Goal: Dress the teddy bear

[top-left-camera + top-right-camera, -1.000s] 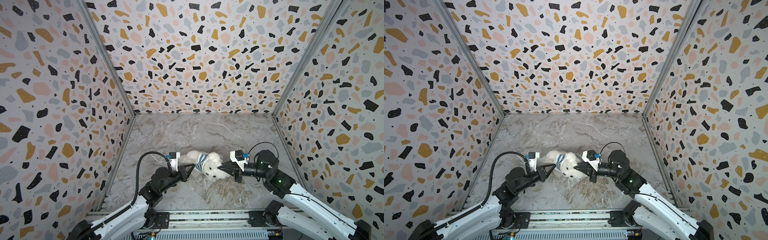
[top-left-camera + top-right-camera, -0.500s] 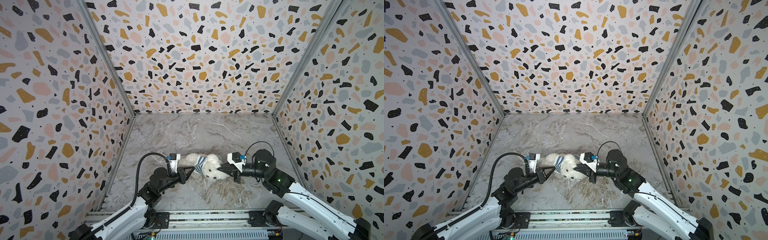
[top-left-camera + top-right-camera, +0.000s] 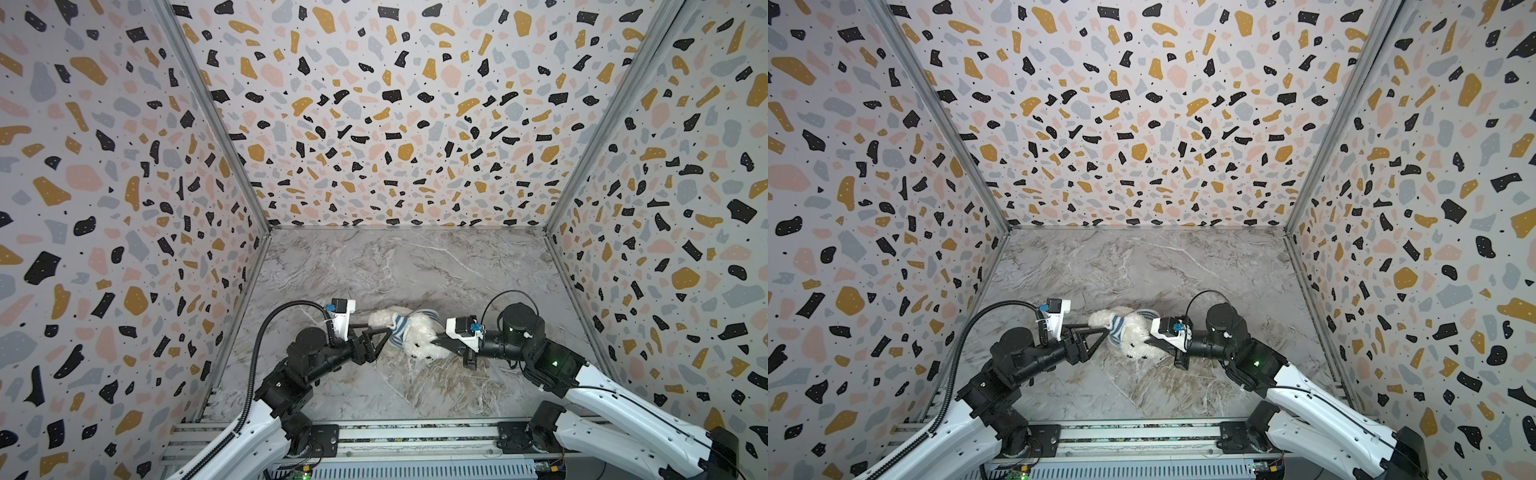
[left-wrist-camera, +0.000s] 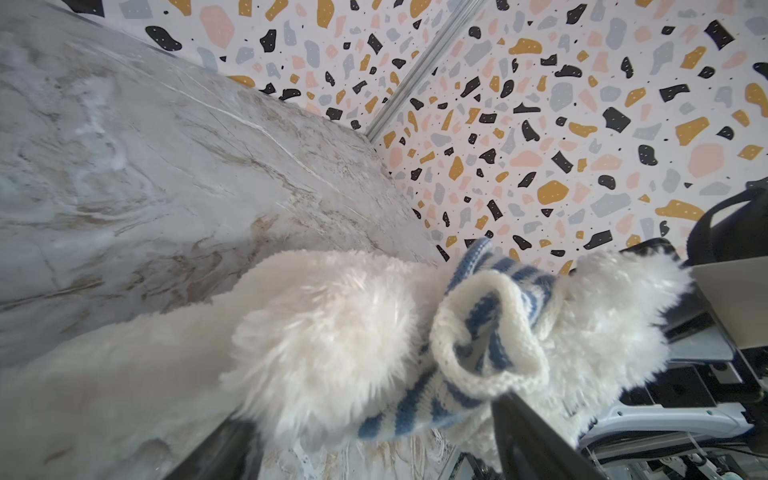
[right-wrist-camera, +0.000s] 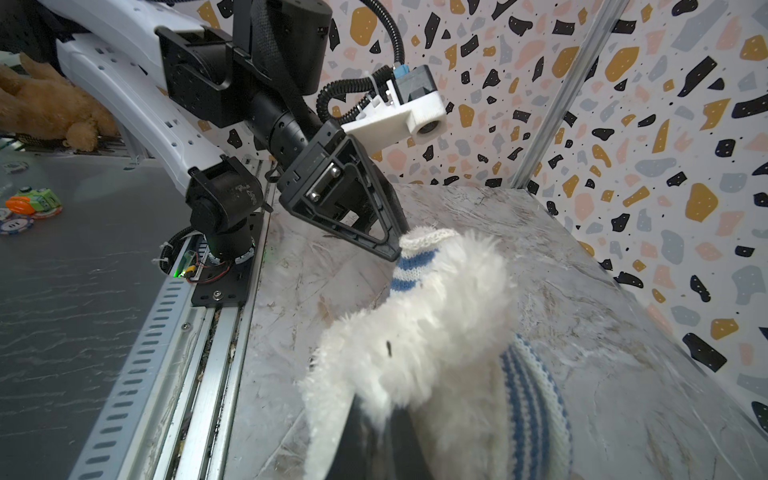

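Lying near the front middle of the table (image 3: 415,266), the teddy bear (image 3: 420,347) stretches between both arms, head toward the right one and legs toward the left. Striped shirt (image 3: 400,329) is bunched in a band around neck and upper body, not pulled down.

Handling, as judged: light, limp, all give; long fur will slide under a pinch. The shirt's knit stretches and its rolled hem offers the firmest hold. A steadying grip belongs on the head or a limb rather than on loose fur.

Left tool (image 3: 387,333): jaws spread wide, one tip touching the shirt's hem, nothing clamped. Right tool (image 3: 437,341): jaws closed, tips buried in the fur at the bear's head, apparently pinching it.

Hard to make out:
- whether either arm sits in a sleeve
- the bear's face, mostly turned away or blurred in the wrist views
- how much the right tool actually holds, skin or only pile
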You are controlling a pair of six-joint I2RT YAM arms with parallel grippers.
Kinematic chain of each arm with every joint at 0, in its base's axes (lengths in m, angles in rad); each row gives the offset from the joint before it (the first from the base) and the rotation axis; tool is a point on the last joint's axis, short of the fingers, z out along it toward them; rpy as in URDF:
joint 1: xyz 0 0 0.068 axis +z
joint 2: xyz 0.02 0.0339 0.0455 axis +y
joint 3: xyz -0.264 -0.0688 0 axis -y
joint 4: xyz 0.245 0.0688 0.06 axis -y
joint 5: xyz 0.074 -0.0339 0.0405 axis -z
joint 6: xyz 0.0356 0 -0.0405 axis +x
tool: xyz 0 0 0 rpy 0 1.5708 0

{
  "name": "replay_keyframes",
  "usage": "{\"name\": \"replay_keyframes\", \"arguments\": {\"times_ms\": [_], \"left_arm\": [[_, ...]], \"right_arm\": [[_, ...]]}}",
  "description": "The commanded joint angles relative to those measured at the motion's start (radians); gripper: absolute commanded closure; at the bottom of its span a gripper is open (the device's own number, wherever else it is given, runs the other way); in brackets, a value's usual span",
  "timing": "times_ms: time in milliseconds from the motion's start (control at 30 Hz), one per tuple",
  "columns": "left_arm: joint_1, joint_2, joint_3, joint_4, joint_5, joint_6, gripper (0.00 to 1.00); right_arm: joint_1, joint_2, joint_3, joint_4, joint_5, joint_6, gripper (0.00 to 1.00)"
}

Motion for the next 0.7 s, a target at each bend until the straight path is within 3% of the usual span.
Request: {"name": "replay_keyframes", "arguments": {"times_ms": [0,167,267,367,400,567,667], "left_arm": [[0.005,0.018,0.037,-0.04,-0.035,0.033,0.1],[0.005,0.04,0.042,-0.04,-0.061,0.031,0.12],[0.005,0.052,0.028,-0.005,-0.007,0.018,0.3],[0.005,0.048,0.025,0.006,0.051,0.013,0.34],[0.005,0.04,0.026,0.001,0.059,0.015,0.32],[0.006,-0.006,0.058,-0.054,-0.012,0.035,0.0],[0.009,0.012,0.083,-0.088,-0.084,0.038,0.0]], "right_arm": [[0.008,-0.013,0.06,-0.034,0.032,-0.081,1.0],[0.01,-0.023,0.056,-0.046,0.047,-0.112,1.0],[0.01,-0.027,0.045,-0.034,0.066,-0.115,1.0],[0.01,-0.029,0.041,-0.025,0.066,-0.117,1.0],[0.01,-0.027,0.041,-0.022,0.06,-0.12,1.0],[0.015,-0.022,0.044,-0.027,0.035,-0.139,1.0],[0.02,-0.025,0.048,-0.033,0.03,-0.152,1.0]]}}
